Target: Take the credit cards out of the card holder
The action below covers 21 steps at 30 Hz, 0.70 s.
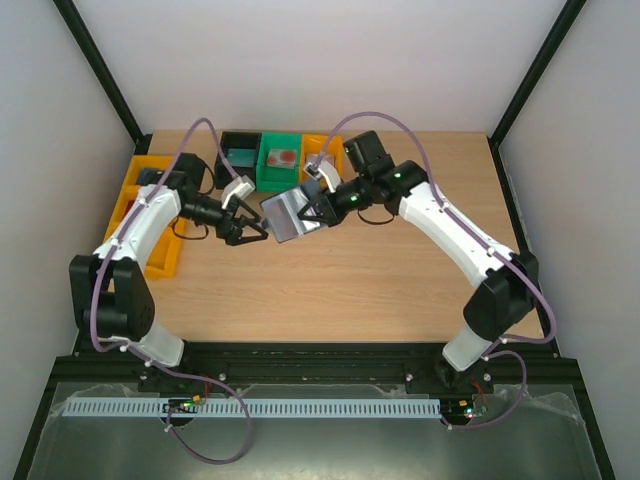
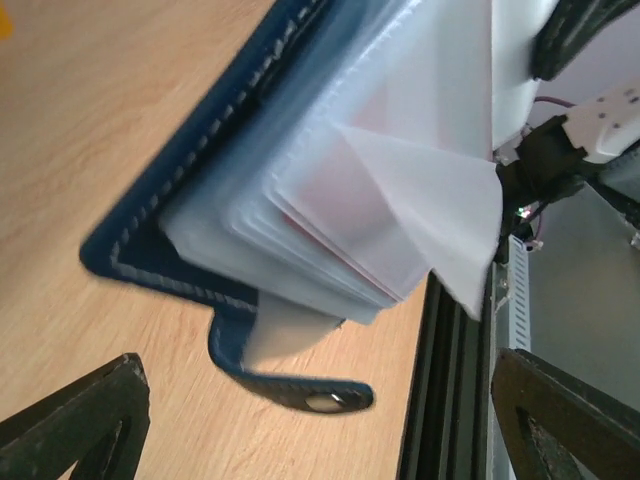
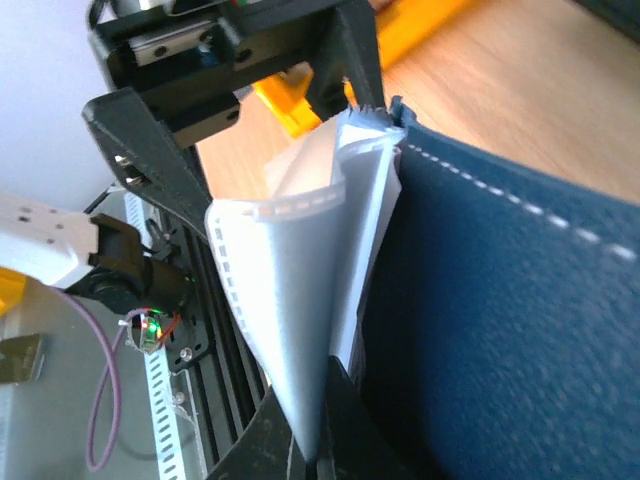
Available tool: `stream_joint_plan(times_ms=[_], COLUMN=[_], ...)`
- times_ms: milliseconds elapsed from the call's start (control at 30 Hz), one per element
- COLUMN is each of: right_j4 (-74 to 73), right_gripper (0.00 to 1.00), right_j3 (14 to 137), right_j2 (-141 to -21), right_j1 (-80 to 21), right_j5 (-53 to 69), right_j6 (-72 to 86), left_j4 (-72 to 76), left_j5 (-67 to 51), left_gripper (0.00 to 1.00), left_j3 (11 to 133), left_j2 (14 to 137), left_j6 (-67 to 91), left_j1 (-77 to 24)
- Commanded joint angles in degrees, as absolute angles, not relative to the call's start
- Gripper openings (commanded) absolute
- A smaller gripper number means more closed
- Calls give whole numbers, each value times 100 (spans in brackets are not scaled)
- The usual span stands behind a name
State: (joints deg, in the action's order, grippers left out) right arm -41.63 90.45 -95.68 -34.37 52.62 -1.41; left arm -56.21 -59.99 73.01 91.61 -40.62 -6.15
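1. Blue card holder (image 1: 287,213) hangs open above the table (image 1: 350,300), a bit toward 11 o'clock from the middle.
2. The right gripper (image 1: 318,208) pinches it tight from its 3 o'clock side.
3. The left gripper (image 1: 250,232) waits at its 8 o'clock, jaws wide, holding nothing.
4. A pinkish card (image 2: 325,215) sits inside the clear pockets (image 2: 430,190).
5. I think the step is reaching for a card. Next, the left jaws need to close on one card edge and pull.

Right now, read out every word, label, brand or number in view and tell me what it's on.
Nothing legible in any view.
The card holder: plain stitched navy cover, no brand shown.
The clear sleeves: pinkish card inside, print too blurred.
The green bin: reddish item inside, too small to read.
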Motion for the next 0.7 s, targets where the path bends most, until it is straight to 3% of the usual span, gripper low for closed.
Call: stream_joint_plan(times_ms=[0, 233, 400, 467, 600, 667], right_j4=[-4304, -3974, -3514, -3372, -3283, -3056], right_gripper=[2, 2, 2, 2, 2, 2], right_j3=[9369, 9468, 9231, 9138, 9089, 8867], right_j2=[-9067, -8731, -8411, -8309, -8129, -7979], right_j1=[-3533, -3583, -3586, -3586, -3578, -3573], right_j5=[5442, 5850, 5897, 5902, 5727, 5391], right_j6=[-748, -872, -705, -651, -642, -495], left_j4=[-6944, -6435, -5671, -5482, -5666, -5571], left_j5=[-6636, -6991, -7022, -6829, -6954, -6824], left_gripper=[95, 94, 77, 63, 4, 2], left_j3=[7742, 8343, 8390, 8343, 8589, 8674], left_j2=[8830, 8580, 8263, 8087, 7947, 7861], left_j6=[-5373, -4456, -3687, -3566, -3550, -3310], left_j1=[-589, -615, -1101, -1422, -1422, -1373])
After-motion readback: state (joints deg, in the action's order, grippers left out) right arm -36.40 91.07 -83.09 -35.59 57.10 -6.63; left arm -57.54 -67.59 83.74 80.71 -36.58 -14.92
